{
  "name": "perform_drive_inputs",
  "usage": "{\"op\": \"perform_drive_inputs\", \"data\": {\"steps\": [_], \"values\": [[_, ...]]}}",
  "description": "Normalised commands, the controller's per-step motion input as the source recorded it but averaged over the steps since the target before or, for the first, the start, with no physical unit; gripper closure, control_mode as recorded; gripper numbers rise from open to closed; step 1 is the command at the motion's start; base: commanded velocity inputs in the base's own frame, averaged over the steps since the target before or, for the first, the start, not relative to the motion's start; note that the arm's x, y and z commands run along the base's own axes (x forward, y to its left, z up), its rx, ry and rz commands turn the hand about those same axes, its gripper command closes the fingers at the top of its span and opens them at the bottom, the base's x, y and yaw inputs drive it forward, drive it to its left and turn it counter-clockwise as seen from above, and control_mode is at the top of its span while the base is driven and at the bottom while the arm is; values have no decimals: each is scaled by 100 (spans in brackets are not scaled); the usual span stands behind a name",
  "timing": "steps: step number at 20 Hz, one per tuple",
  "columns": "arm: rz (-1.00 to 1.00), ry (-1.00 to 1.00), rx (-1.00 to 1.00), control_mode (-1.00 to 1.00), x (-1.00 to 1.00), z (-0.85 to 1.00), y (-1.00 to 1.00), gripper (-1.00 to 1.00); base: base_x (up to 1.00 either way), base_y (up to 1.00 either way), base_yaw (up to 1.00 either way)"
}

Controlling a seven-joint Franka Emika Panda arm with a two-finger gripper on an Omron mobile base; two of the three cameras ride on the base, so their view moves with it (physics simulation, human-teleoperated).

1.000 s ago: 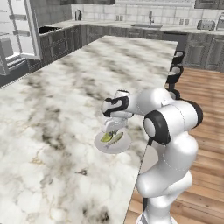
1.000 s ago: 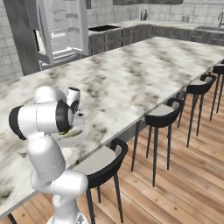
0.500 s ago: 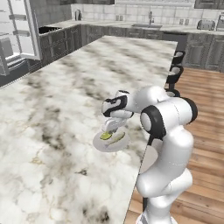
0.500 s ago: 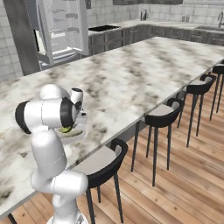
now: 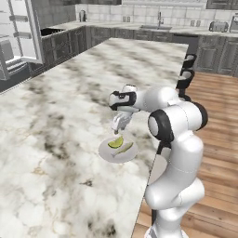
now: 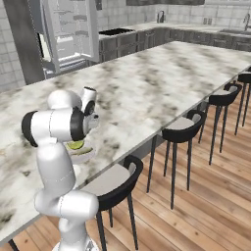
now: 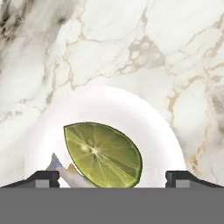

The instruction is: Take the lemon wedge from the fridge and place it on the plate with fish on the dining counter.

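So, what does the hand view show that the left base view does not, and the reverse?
The hand view alone shows the two dark fingertips standing wide apart, with the cut face of the lemon wedge between them. The left base view alone shows the arm's gripper above the plate, the stools and the open fridge. Both show the wedge lying on the plate on the dining counter.

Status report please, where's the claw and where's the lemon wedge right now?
Claw open, above the plate. Lemon wedge lying on the plate beside the fish, free of the fingers. Nothing in the way on the dining counter.
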Motion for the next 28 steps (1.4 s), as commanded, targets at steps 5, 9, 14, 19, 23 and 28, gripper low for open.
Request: {"op": "perform_drive_inputs", "data": {"steps": [5,9,14,19,23,28], "values": [[50,-5,0,-100,-100,37,0,-100,0,0,0],[32,0,0,-100,-100,29,2,-100,0,0,0],[7,2,6,-100,-96,-25,11,-100,0,0,0],[-9,-35,5,-100,-93,-13,-5,-100,0,0,0],[0,-100,-13,-100,-100,2,55,-100,0,0,0],[9,-82,-21,-100,-91,88,50,-100,0,0,0]]}}
